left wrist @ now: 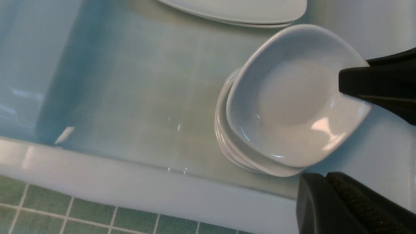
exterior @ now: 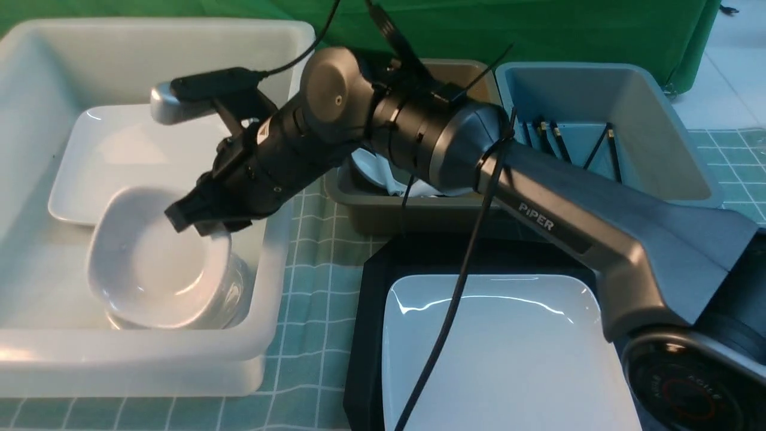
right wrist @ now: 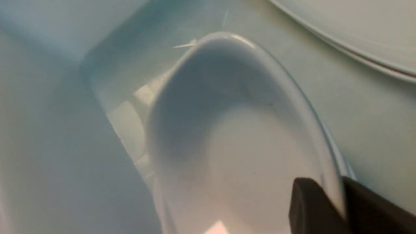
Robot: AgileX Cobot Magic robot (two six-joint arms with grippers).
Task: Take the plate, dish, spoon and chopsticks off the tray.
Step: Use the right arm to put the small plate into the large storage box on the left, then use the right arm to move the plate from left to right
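We see a counter point(exterior: 311, 197) covered by a green checked cloth point(exterior: 308, 281). On the cloth stand a big white tub point(exterior: 263, 335) at the left, a black tray point(exterior: 368, 311) nearer the middle, a grey-brown bin point(exterior: 383, 218) just behind the tray, and a blue-grey bin point(exterior: 670, 120) beside that bin, at the far right.

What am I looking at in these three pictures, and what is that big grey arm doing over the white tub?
It is a two-armed robot clearing tableware. The wide picture looks forward from between its arms; the other two come from cameras on its wrists. The right gripper pinches the rim of a small dish atop a stack in the white tub. The left gripper, shut, shows at the corner of its own wrist picture. A large plate sits on the black tray; chopsticks lie in the blue bin.
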